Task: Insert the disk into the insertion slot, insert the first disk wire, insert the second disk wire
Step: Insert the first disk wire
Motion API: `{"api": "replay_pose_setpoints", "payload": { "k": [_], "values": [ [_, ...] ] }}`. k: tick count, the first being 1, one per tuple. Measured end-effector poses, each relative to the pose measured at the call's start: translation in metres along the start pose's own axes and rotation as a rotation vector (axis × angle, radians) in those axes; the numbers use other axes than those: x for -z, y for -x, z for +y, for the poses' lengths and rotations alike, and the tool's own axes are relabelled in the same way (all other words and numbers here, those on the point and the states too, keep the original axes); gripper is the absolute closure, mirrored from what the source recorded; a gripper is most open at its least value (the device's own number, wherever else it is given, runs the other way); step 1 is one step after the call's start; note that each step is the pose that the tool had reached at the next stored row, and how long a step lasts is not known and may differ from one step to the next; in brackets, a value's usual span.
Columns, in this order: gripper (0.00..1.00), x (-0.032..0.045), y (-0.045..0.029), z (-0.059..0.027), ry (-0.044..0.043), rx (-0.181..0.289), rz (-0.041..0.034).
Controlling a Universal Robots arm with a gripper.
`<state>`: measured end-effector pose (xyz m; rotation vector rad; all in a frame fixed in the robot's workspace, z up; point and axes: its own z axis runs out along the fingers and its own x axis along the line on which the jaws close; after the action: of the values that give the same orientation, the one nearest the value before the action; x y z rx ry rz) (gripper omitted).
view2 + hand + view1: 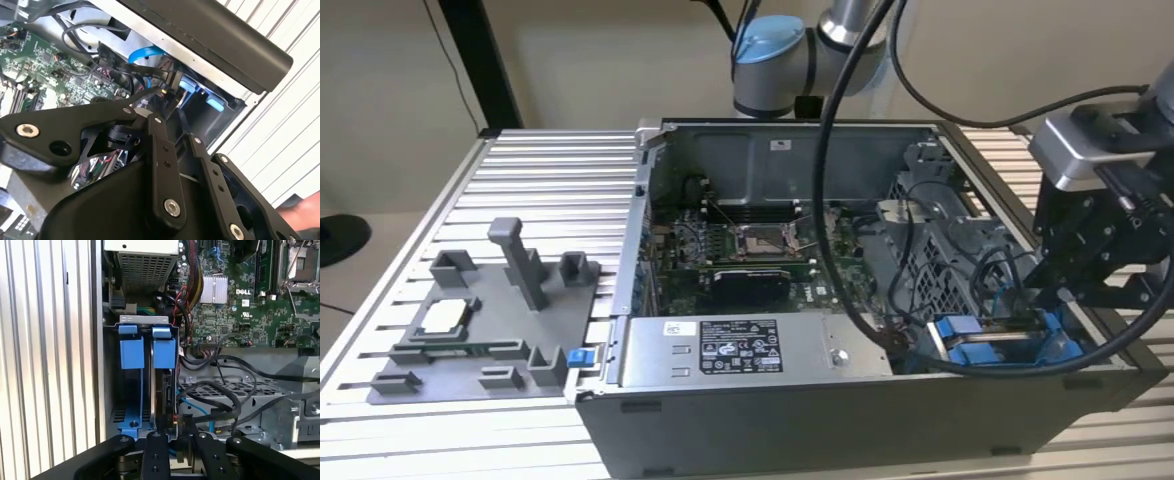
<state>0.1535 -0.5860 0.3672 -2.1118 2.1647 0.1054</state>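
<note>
A slatted metal table [520,160] carries an open computer case [854,420], with a grey parts fixture [480,330] lying close beside it on the exterior view's left. The gripper [1067,290] hangs over the case's corner at the exterior view's right, just inside the side wall.

In the first wrist view, the disk [166,390] stands on edge in the insertion slot [144,319], beneath a blue tab. A second blue carrier [131,352] sits just beside it, against the case wall. Black wires [220,390] loop across the perforated cage on the disk's other side, crowding the room there. The gripper [177,440] is close to the disk's near end, and whether it is apart or clamped cannot be told.

The second wrist view shows a blue wire [145,52] curving under the case rim, above the gripper [165,107]. The exterior view shows the labelled power-supply box [720,350] along the front.
</note>
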Motion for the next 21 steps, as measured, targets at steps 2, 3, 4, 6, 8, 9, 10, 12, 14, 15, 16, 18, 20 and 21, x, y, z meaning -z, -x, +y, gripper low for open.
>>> {"api": "replay_pose_setpoints", "payload": {
  "k": [2,3,4,6,8,9,10,12,14,15,16,18,20,21],
  "values": [
    [1.00,0.0046,0.0006,-0.0001,0.0009,0.000,-0.0002],
    [1.00,0.0057,0.0007,-0.0002,0.0010,0.000,-0.0001],
    [1.00,0.0058,0.0007,-0.0002,0.0011,0.000,-0.0003],
    [1.00,0.0059,0.0008,-0.0002,0.0011,0.000,-0.0001],
    [1.00,0.0059,0.0008,-0.0002,0.0011,0.000,-0.0002],
    [1.00,0.0059,0.0008,-0.0002,0.0011,0.000,-0.0001],
    [1.00,0.0059,0.0008,-0.0004,0.0011,0.000,-0.0001],
    [1.00,0.0060,0.0008,-0.0014,0.0011,0.000,0.0002],
    [1.00,0.0059,0.0008,-0.0031,0.0012,0.000,0.0000],
    [1.00,0.0058,0.0009,-0.0041,0.0013,0.000,-0.0002],
    [1.00,0.0058,0.0009,-0.0053,0.0014,0.000,-0.0001],
    [1.00,0.0056,0.0009,-0.0075,0.0018,0.000,-0.0002],
    [1.00,0.0056,0.0010,-0.0096,0.0022,0.000,-0.0001],
    [1.00,0.0055,0.0010,-0.0107,0.0024,0.000,-0.0002]
  ]
}}
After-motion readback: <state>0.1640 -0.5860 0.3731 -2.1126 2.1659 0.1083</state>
